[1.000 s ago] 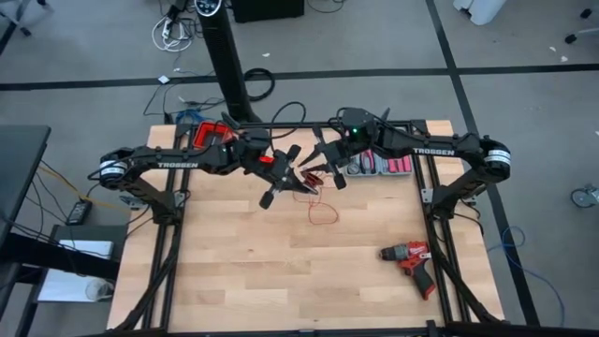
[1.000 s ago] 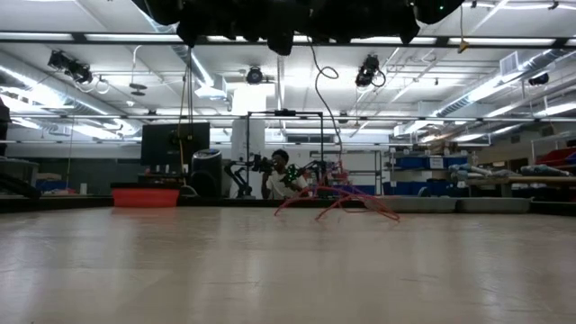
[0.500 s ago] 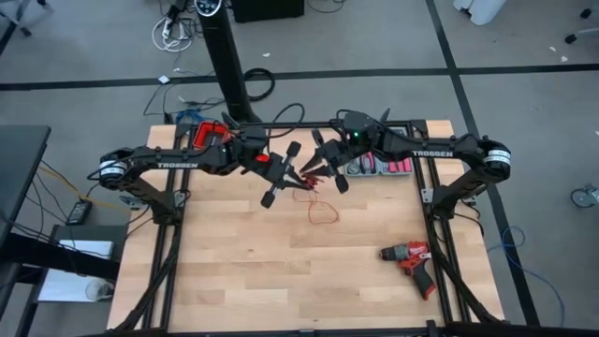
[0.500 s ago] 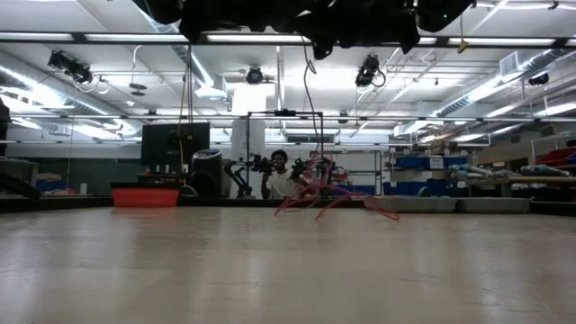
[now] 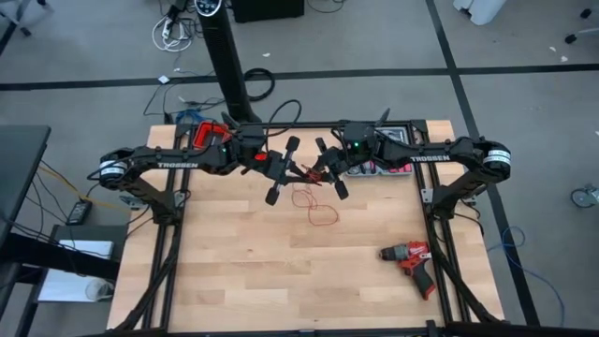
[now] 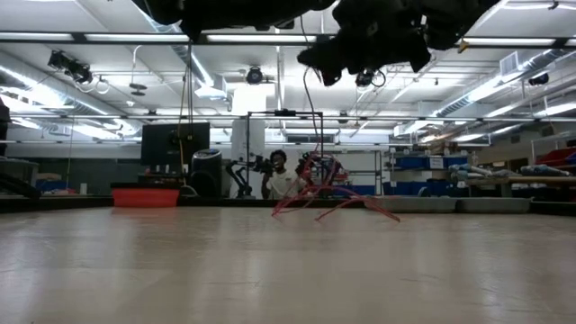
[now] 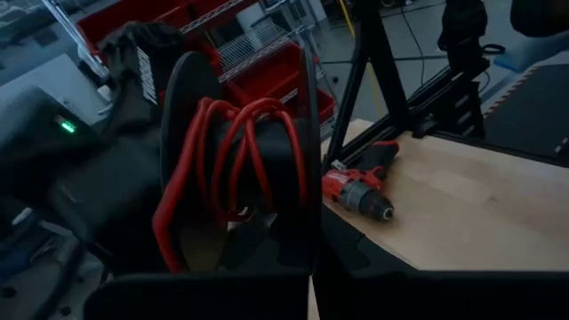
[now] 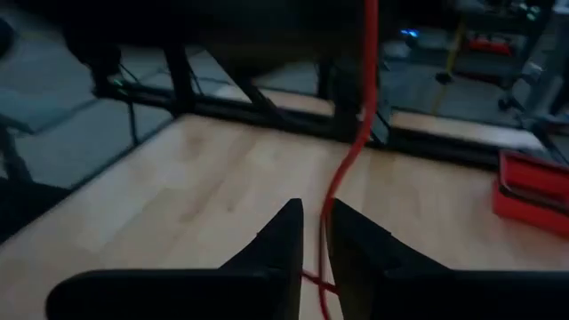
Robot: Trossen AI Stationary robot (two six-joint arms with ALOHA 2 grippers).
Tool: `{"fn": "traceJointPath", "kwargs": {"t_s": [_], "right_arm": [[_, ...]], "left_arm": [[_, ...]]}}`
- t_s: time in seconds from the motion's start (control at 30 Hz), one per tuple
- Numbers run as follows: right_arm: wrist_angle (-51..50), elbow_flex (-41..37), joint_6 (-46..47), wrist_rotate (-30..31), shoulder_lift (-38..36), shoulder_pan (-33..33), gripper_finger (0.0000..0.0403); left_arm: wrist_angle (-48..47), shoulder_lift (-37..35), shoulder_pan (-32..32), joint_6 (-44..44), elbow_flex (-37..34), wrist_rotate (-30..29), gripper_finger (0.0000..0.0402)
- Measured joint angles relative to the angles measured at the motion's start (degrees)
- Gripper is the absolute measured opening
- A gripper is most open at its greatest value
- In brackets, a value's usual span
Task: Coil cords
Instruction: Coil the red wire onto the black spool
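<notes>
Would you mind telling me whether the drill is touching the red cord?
Apart. The high view shows bare table between the drill and the red cord.

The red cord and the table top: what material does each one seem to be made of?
The red cord looks like thin wire in a smooth plastic jacket: it bends into soft loops and has an even, slightly glossy colour; the core is not visible. The table top looks like light wood, laid in strips with visible joints, butcher-block style, with a matte finish.
</notes>
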Motion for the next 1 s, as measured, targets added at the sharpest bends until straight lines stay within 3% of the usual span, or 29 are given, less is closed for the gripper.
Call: {"fn": "traceJointPath", "kwargs": {"t_s": [0.5,1.0], "right_arm": [[14.4,-10.8,4.3,7.5,0.0,-0.2,0.0036],[14.2,-15.1,4.0,12.7,0.0,-0.2,0.0022]], "left_arm": [[1.2,0.0,0.0,-0.1,0.0,-2.1,0.0001],[1.9,0.0,0.0,-0.3,0.0,-4.6,0.0001]]}}
